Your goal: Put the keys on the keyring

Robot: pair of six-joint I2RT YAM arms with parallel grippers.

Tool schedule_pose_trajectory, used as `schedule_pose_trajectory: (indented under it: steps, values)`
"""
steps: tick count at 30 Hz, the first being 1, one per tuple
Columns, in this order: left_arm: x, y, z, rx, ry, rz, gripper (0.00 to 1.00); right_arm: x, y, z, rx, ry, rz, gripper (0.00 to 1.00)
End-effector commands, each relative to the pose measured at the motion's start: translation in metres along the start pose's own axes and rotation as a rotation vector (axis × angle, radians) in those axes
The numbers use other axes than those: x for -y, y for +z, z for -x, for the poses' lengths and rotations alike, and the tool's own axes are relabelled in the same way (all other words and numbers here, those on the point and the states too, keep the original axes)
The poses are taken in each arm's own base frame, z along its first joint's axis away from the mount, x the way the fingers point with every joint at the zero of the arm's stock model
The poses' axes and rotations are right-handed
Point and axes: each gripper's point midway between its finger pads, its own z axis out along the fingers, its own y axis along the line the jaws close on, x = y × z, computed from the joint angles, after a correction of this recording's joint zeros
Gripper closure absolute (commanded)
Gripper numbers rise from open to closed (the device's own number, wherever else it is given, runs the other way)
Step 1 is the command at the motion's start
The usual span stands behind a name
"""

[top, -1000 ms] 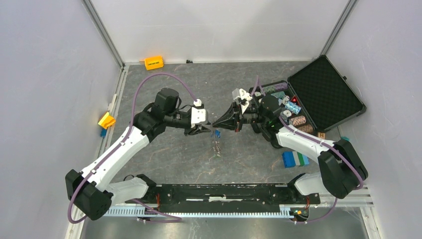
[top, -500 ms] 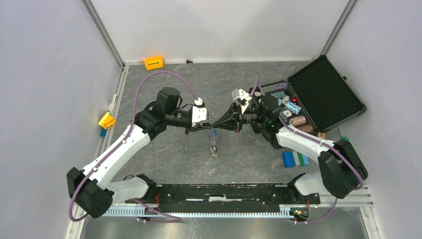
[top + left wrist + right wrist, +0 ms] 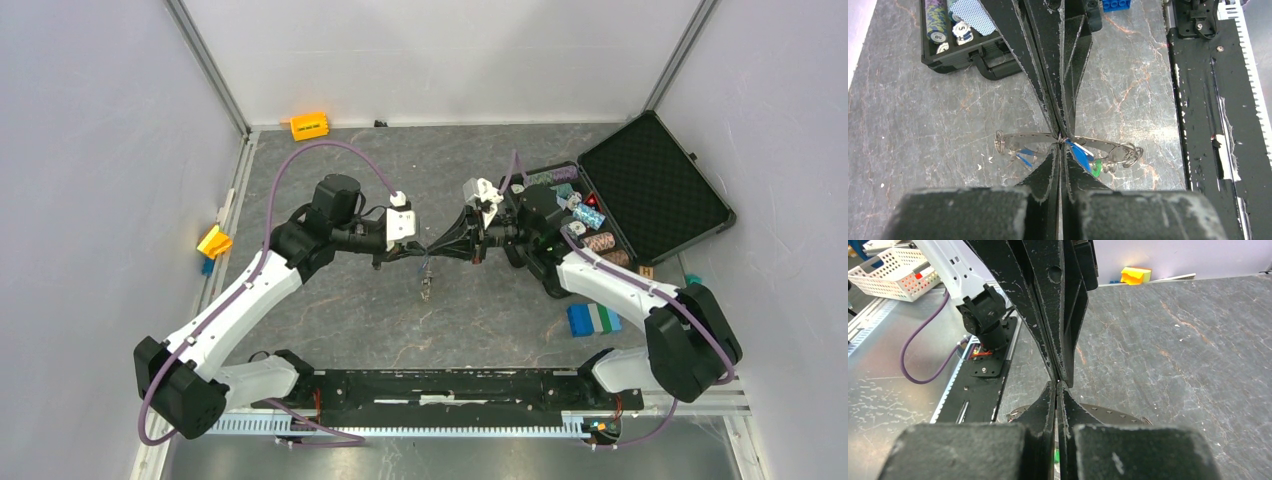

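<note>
The keyring [image 3: 1023,135] is a thin silvery band with small holes, seen edge-on and held above the table. It also shows in the right wrist view as the keyring [image 3: 1120,413]. Keys hang from it: a blue-tagged key [image 3: 1078,151], a green-tagged key [image 3: 1094,167] and another blue-tagged key [image 3: 1023,159]. My left gripper [image 3: 1060,141] is shut on the band. My right gripper [image 3: 1058,384] is shut on the same spot, tip to tip with the left. From above, the left gripper [image 3: 423,252] and right gripper [image 3: 433,250] meet mid-table, with the keyring [image 3: 426,284] hanging just in front.
An open black case [image 3: 655,185] with striped chips [image 3: 590,215] lies at the right. An orange block [image 3: 309,126] sits at the back, a yellow block [image 3: 214,241] at the left wall, and blue, green and white blocks [image 3: 593,318] at the near right. The black base rail [image 3: 450,385] runs along the near edge.
My left gripper's jaws have closed on the keyring at the right gripper's tips. The ring and hanging keys have shifted slightly left. The right gripper stayed shut.
</note>
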Motion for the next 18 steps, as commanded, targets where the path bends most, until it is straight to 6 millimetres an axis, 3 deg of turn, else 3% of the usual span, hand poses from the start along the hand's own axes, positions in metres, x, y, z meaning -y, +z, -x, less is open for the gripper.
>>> schedule_pose_trajectory:
  steps: [1,9,18]
  values:
    - [-0.0024,-0.0054,0.0263,0.073,0.0,0.026,0.98,0.0155,-0.0011,0.0176,-0.016,-0.115,-0.071,0.95]
    - [-0.005,-0.0054,0.021,0.037,-0.017,0.039,0.98,0.0222,-0.0019,0.0122,-0.063,-0.146,-0.097,0.82]
    - [-0.0051,-0.0046,0.0218,0.034,-0.02,0.032,0.98,0.0211,0.0016,0.0088,-0.088,-0.16,-0.092,0.83]
